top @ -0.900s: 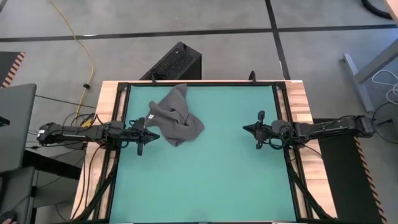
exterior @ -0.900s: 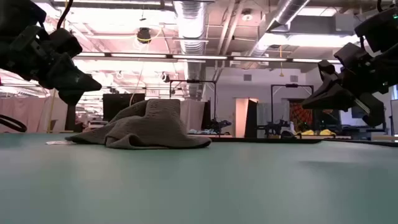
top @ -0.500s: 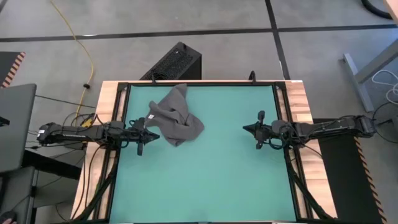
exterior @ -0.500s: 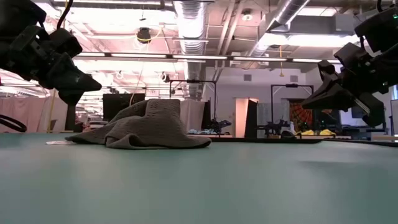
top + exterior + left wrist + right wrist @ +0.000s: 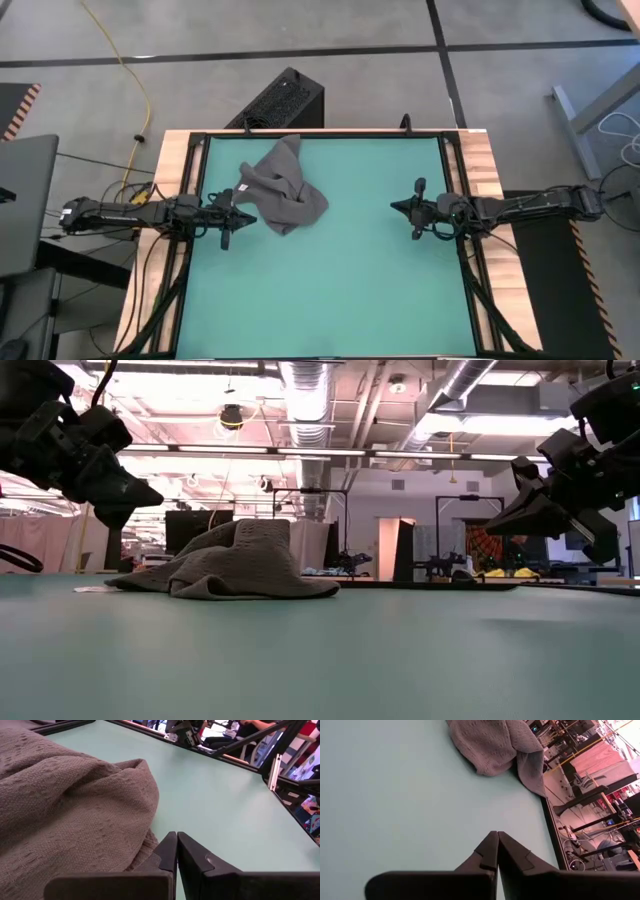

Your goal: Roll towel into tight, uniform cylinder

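Surface: a green table top (image 5: 330, 270) with a wooden border is filling the high view, grey floor around it.
Towel: the dark grey towel (image 5: 282, 186) is lying crumpled in a heap on the far left part of the table, not rolled, its white tag (image 5: 242, 189) showing at its left edge.
My left gripper (image 5: 247, 215): I am hovering above the table just left of the towel, fingers pressed together, grasping nothing.
My right gripper (image 5: 396, 207): I am waiting above the right side, well apart from the towel, fingers clenched, empty.

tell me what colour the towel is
Dark grey towel, plain with a textured weave; clearest in the left wrist view.
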